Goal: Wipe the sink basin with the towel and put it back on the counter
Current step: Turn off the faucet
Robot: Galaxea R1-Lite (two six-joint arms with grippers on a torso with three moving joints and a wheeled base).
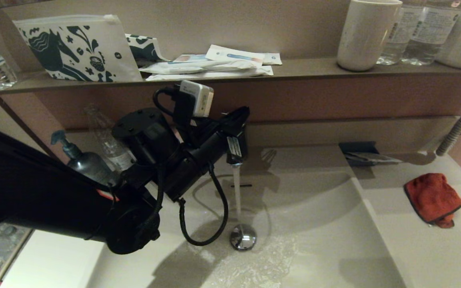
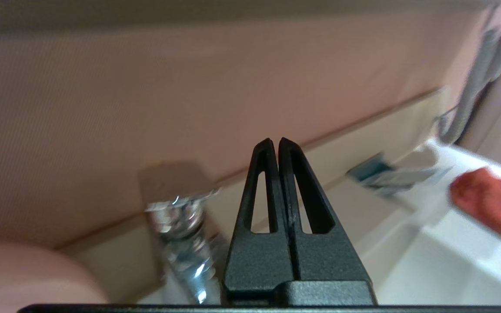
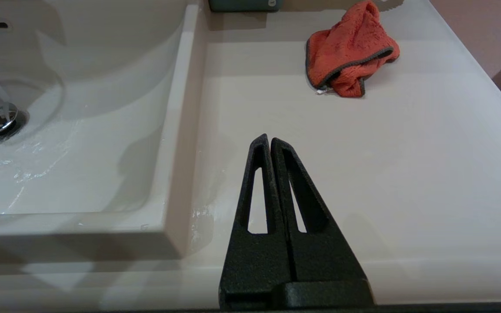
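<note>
Towel (image 1: 433, 199), red-orange with dark grey border: crumpled on the counter (image 1: 422, 256) to the right of the sink basin (image 1: 318, 224), untouched by either arm. Left pincer (image 2: 275, 141): fingers pressed together, holding nothing, raised by the chrome tap (image 2: 181, 234), from which water runs down to the round drain stopper (image 1: 243, 237) in the wet basin. Right pincer (image 3: 269, 140): fingers likewise together and holding nothing, above bare counter well short of the towel.
</note>
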